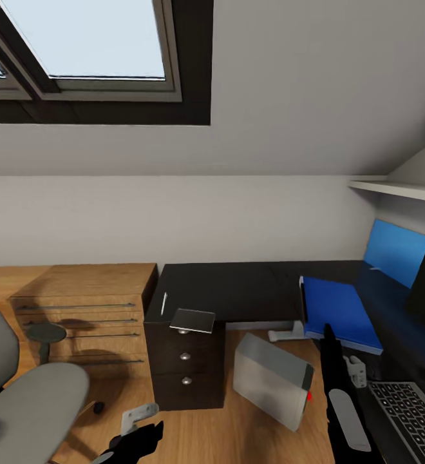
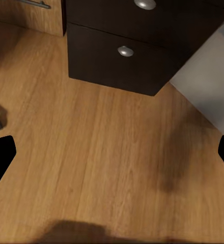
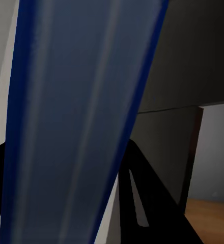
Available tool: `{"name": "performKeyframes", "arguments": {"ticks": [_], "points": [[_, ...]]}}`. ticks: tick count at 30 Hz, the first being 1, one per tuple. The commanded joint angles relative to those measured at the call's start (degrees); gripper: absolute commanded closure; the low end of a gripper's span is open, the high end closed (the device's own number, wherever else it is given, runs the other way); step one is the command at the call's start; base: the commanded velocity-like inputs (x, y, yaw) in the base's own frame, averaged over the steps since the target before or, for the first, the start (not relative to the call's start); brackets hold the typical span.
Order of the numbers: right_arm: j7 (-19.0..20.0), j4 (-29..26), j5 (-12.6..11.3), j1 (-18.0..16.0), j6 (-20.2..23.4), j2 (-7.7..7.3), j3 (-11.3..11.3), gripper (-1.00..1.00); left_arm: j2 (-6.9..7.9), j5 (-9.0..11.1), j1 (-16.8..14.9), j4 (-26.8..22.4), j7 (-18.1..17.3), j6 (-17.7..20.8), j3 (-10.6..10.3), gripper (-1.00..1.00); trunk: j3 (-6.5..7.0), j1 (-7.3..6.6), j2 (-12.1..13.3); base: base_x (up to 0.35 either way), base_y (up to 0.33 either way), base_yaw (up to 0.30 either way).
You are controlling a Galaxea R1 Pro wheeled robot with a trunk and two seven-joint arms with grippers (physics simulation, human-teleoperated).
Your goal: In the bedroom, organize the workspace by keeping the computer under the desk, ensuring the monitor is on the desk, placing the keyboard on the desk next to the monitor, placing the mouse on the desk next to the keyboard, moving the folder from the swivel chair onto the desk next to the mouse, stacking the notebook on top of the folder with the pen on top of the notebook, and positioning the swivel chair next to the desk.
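Holding folder [image 1: 338, 309] flat above tabletop [image 1: 238, 287], beside keyboard [image 1: 409, 412]; right end effector [image 1: 329, 333] pinching near edge. Thin, stiff, light, slick; best gripped by edge. Left end effector [image 2: 112, 152] spread.

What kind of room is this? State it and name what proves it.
Probably an attic room used as a home office: a skylight sits in the sloped ceiling, and a black desk with a keyboard, a computer and a swivel chair stand on a wood floor.

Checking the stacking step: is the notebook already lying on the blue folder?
No, the notebook lies on the drawer unit, well apart from the folder.
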Motion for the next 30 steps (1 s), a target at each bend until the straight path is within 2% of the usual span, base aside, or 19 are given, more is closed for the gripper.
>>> {"name": "performKeyframes", "arguments": {"ticks": [1, 7, 13, 23, 30], "points": [[0.46, 0.05, -0.60, -0.05, 0.00, 0.07, -0.09, 1.00, 0.11, 0.57, -0.05, 0.07, 0.58, 0.06, -0.18, -1.00, -0.07, 0.01, -0.05, 0.157, 0.000, 0.000], [0.52, -0.06, -0.85, -0.05, 0.13, 0.03, -0.29, 1.00, -0.06, 0.47, -0.03, 2.43, 0.71, 0.04, -0.39, -1.00, -0.07, 0.01, -0.05, 0.278, 0.000, 0.000], [0.06, -0.08, -0.78, -0.05, 0.22, -0.38, -0.27, 1.00, -0.14, 0.47, -0.03, 2.82, 0.75, 0.04, -0.49, -1.00, -0.07, 0.01, -0.05, 0.290, 0.000, 0.000], [-2.06, 2.75, -0.64, -0.18, 0.24, -3.31, -0.43, 1.00, -0.17, 0.38, -0.03, 3.48, 0.46, 0.03, -1.26, -1.00, -0.07, 0.01, -0.05, 0.060, 0.000, 0.000], [-2.01, 10.85, -0.60, -4.26, -0.08, -6.30, -0.43, 1.00, -0.25, 0.37, -0.03, 3.55, 0.41, -0.05, -1.31, -1.00, -0.07, 0.01, -0.05, 0.002, 0.000, 0.000]]}}
